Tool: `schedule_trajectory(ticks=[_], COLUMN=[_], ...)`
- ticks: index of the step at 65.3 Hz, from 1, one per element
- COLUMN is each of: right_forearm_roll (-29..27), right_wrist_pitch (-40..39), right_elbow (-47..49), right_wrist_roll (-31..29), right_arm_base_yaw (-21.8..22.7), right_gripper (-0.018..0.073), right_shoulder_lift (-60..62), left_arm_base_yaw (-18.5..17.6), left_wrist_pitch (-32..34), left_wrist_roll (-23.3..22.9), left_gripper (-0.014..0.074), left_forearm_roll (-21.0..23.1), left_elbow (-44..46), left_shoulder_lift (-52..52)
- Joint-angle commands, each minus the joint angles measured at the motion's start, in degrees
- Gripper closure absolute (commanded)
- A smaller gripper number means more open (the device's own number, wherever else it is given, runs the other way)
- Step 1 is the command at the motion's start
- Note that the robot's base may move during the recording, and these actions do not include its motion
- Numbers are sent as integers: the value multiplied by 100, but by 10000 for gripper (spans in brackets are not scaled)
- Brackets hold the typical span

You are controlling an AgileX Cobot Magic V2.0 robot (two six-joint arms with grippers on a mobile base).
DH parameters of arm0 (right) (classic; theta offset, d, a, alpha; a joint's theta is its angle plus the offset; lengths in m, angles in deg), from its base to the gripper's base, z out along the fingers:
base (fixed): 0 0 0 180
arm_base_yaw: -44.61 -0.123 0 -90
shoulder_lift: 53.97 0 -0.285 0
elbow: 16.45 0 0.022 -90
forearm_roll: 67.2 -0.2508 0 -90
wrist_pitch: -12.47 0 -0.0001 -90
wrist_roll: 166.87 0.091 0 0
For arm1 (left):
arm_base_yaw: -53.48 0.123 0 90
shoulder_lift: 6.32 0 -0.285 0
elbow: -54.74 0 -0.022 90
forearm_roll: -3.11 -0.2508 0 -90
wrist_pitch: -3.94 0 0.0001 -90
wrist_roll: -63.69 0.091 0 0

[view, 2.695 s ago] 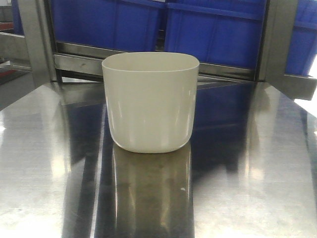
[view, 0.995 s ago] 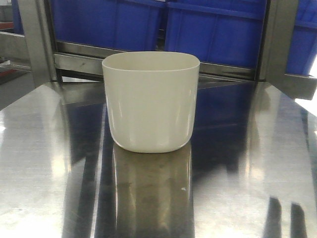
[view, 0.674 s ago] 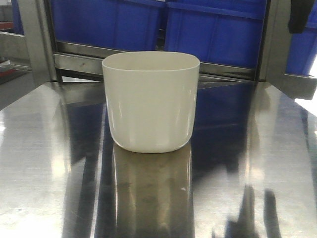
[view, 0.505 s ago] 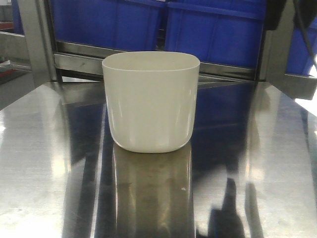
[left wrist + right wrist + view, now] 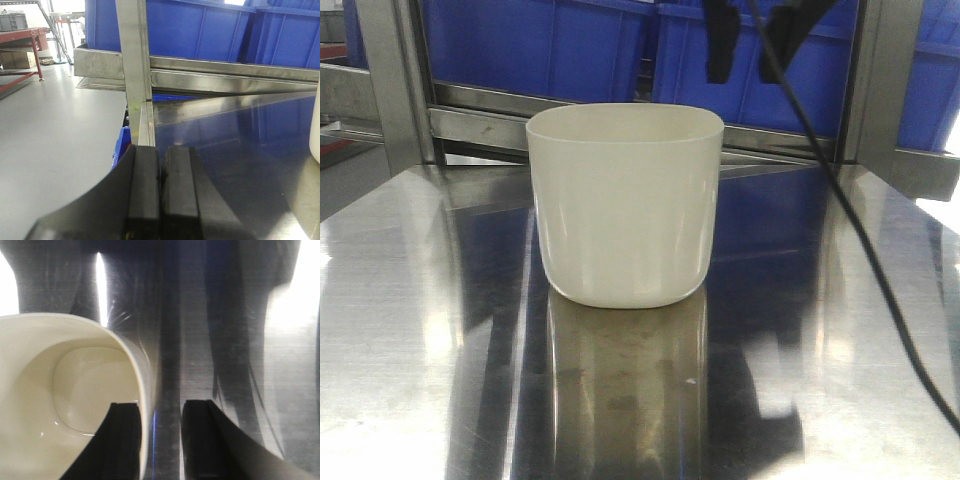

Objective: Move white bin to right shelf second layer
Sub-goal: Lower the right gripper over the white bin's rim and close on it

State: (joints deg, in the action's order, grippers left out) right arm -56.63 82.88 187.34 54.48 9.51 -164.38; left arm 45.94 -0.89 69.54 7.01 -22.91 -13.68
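While the white bin point(image 5: 624, 205) stands upright near the middle of the shiny steel worktop point(image 5: 410, 330), you have nothing gripping it: its rounded-square rim faces up, its base rests flat on the steel, and its reflection runs toward the camera. Your right gripper point(image 5: 745, 68) hangs above the bin's right side, its two black fingers point(image 5: 720, 45) parted and holding nothing. From the right wrist view, the bin's point(image 5: 65, 390) near wall and rim lie below the gap of the right gripper point(image 5: 160, 440), with one finger over the cream interior and the other over bare worktop point(image 5: 235, 340). A black cable point(image 5: 865, 250) trails from that gripper down across the right of the front view. Your left gripper point(image 5: 161, 155) sits well apart from the bin, by the worktop's left edge, its fingers pressed together with nothing between them; only a sliver of the bin point(image 5: 315, 125) shows at the right border of that view. Behind the worktop, big blue crates point(image 5: 530, 45) sit in a steel rack frame point(image 5: 390, 80), and grey floor point(image 5: 55, 130) lies to the left.
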Motion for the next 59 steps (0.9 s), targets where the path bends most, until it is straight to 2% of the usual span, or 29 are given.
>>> schedule_trajectory(ticks=[1, 21, 43, 59], right_forearm_roll=[90, 44, 18, -198], right_wrist_pitch=[-135, -55, 6, 34], right_elbow=[228, 228, 171, 171], right_wrist_roll=[-81, -192, -192, -192], right_arm_base_yaw=[-56, -109, 142, 105], right_gripper=[230, 230, 230, 230], right_shoulder_lift=[148, -168, -252, -410], left_arm_base_yaw=[-27, -27, -27, -27], left_wrist_pitch=[483, 483, 483, 483], left_wrist_roll=[-15, -15, -15, -15], left_gripper=[512, 512, 512, 512], left_forearm_roll=[35, 35, 35, 35], left_elbow=[-211, -211, -211, -211], left_shoulder_lift=[80, 80, 80, 80])
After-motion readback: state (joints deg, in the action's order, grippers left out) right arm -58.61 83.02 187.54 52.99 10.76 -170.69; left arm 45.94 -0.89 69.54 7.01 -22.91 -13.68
